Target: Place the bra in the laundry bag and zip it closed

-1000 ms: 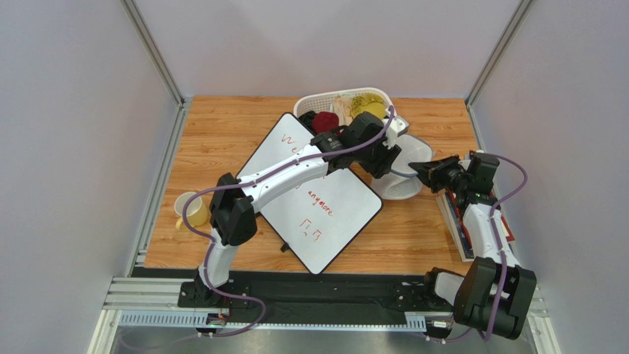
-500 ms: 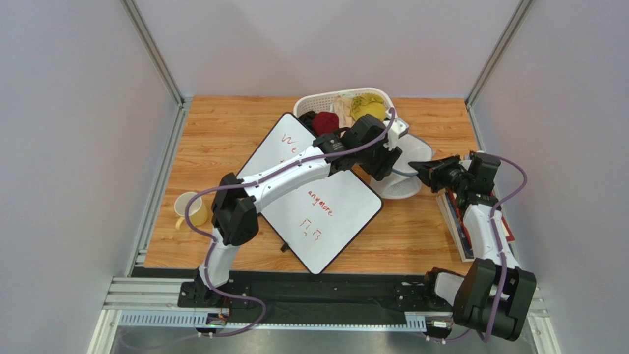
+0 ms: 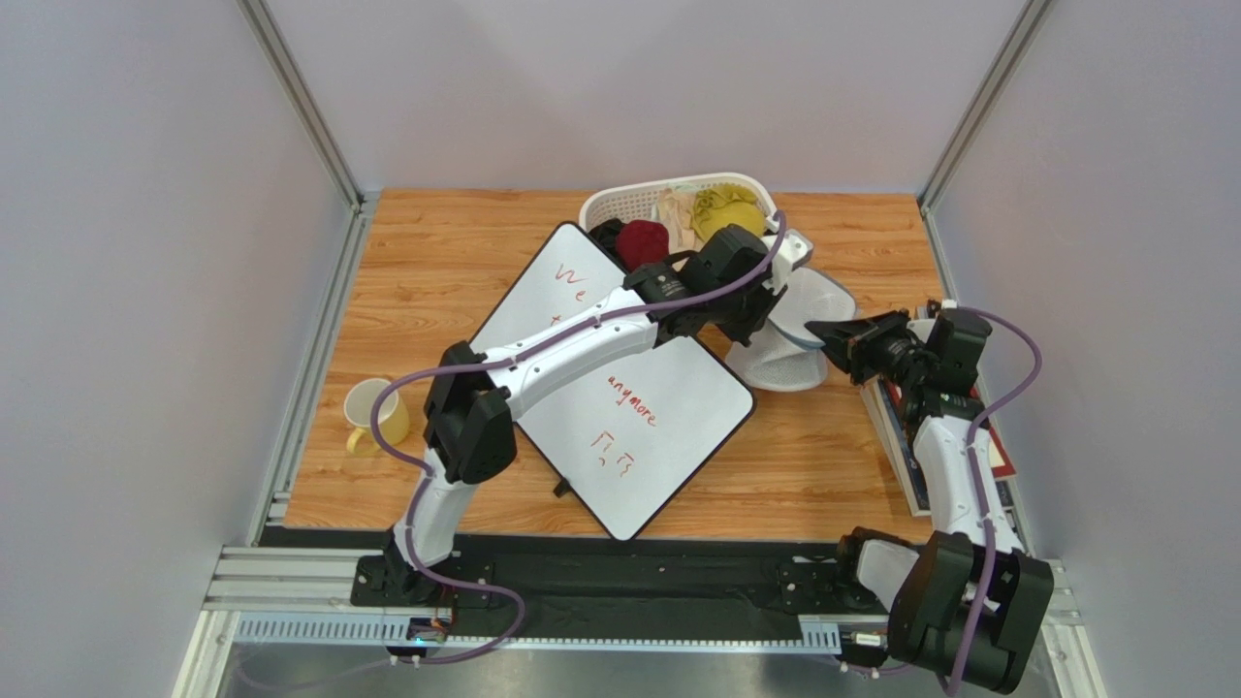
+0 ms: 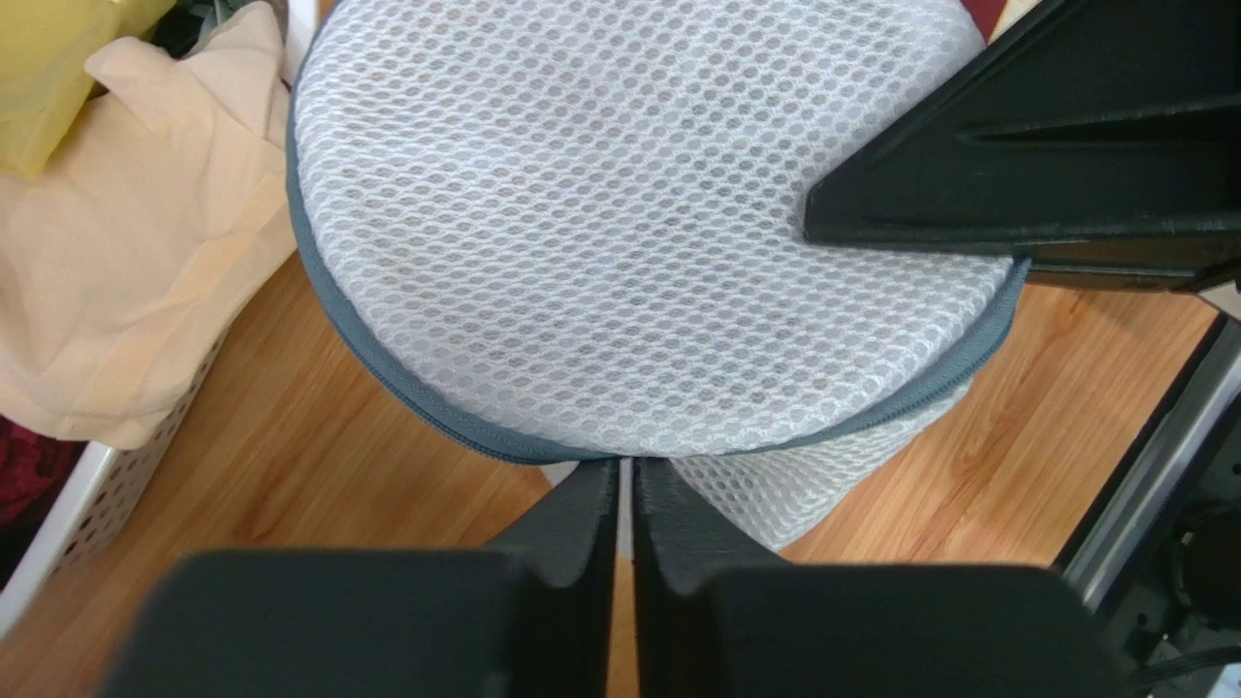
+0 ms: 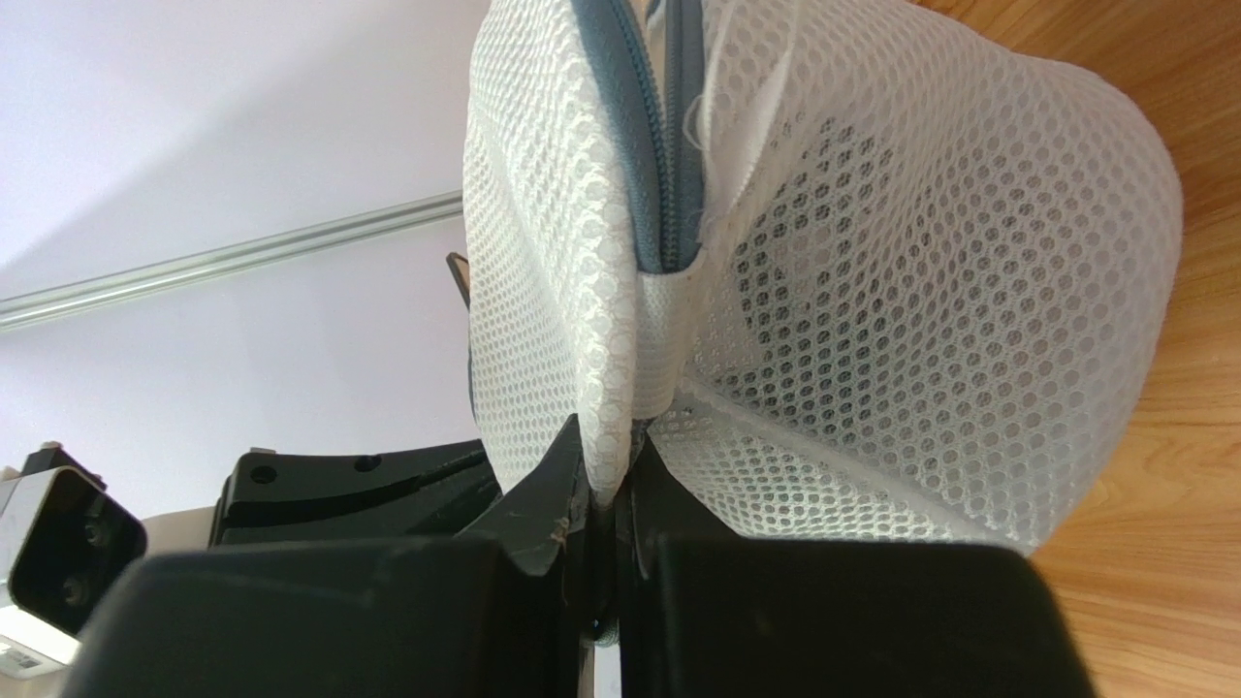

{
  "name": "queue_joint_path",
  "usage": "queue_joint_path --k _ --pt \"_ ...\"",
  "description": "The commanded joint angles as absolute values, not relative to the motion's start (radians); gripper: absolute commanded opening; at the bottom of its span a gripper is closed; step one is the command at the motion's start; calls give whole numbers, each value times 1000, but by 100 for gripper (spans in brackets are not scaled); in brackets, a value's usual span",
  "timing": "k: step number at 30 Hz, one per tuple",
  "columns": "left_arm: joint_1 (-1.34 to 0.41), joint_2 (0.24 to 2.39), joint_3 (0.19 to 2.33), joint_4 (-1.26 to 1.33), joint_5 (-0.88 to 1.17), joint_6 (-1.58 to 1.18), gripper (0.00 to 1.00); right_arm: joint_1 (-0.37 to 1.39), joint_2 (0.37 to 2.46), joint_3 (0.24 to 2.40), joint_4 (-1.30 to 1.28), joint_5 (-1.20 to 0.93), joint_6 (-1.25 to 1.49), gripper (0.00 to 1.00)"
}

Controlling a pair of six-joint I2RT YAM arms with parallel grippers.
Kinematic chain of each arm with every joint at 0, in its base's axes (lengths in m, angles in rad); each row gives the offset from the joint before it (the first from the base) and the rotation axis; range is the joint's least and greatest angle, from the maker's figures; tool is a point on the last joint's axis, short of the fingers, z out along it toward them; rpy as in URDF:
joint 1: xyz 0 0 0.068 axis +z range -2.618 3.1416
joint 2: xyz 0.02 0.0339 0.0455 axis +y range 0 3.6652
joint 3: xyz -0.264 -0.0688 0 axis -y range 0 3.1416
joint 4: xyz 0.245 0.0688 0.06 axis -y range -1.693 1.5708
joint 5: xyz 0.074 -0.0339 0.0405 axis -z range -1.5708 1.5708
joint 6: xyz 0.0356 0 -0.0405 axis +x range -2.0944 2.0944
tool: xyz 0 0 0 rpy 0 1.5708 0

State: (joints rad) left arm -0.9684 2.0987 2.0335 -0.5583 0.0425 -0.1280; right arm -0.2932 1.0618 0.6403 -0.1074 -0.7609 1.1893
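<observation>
The wooden table (image 3: 437, 291) carries a tilted whiteboard (image 3: 627, 393) with red writing at its middle. Just beyond the board's right corner is the laundry bag (image 3: 794, 349), a white honeycomb-mesh dome with a grey-blue zipper band (image 4: 437, 415) around its rim. It is lifted and tipped rather than lying flat. In the right wrist view a dark patch (image 5: 816, 218) shows through the mesh. Whether that is the bra cannot be told.

The left arm reaches diagonally over the whiteboard to the bag's left side. The left gripper (image 4: 627, 473) has its fingers pressed nearly together on the rim at the zipper band. The right arm stretches from the right. The right gripper (image 5: 612, 466) is clenched on a fold of mesh just below the end of the zipper, with its fingers together.

Beyond the bag, at the far edge, is a white slotted basket (image 3: 619, 201) holding a yellow garment (image 3: 724, 211), a dark red garment (image 3: 641, 240) and a peach cloth (image 4: 131, 277). A flat book-like thing (image 3: 903, 436) lies under the right arm. A yellow mug (image 3: 382, 415) stands well apart at the left.
</observation>
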Motion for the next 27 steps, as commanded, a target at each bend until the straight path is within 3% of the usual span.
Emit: queue_joint_path --k 1,7,16,21,24,27 --pt "-971 2092 2074 -540 -58 -109 0 -295 1011 630 -104 -844 1174 0" --pt "-954 2060 2036 -554 -87 -89 0 -327 1008 682 -238 -862 1002 0" --pt "-922 1982 1908 -526 46 -14 0 -341 1052 820 -438 -815 763 0" --pt "-926 1986 1905 -473 300 -50 0 -295 1143 934 -543 -761 654 1" --pt "-931 2002 1902 -419 403 -101 0 -295 1216 982 -561 -753 612 4" --pt "-936 2026 1921 -384 449 -158 0 -282 1298 1031 -566 -741 580 18"
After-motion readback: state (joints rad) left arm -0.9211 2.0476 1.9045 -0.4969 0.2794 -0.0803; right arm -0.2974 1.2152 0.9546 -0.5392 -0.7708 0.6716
